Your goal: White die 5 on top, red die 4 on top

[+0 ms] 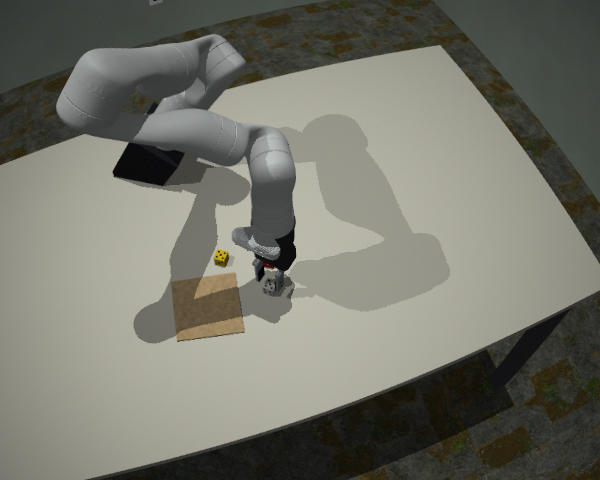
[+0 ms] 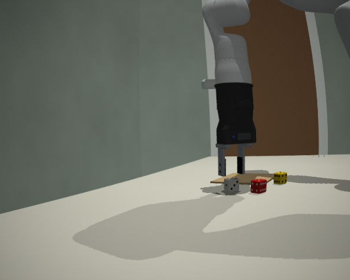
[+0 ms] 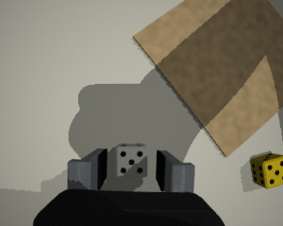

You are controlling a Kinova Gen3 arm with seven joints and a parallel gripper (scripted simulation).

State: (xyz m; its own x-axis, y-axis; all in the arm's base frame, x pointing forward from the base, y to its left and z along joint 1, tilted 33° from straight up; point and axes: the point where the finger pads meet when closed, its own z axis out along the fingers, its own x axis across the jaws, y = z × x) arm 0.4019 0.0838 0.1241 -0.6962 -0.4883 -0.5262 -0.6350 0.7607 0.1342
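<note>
The white die point(image 1: 271, 286) point(image 2: 231, 185) point(image 3: 132, 160) lies on the table just right of the brown mat point(image 1: 207, 307) point(image 2: 245, 179) point(image 3: 217, 70), off it; its top face shows several black pips. My gripper point(image 1: 267, 275) point(image 2: 231, 174) point(image 3: 131, 164) is open and empty, hanging straight above the white die with a finger on either side and the tips a little above it. The red die point(image 2: 258, 185) lies on the table beside the white die, mostly hidden behind the gripper in the top view. The yellow die point(image 1: 220, 257) point(image 2: 280, 177) point(image 3: 270, 169) lies on the table off the mat's far corner.
The arm's black base point(image 1: 145, 162) stands on the table at the back left. The table's front edge point(image 1: 341, 403) runs well in front of the mat.
</note>
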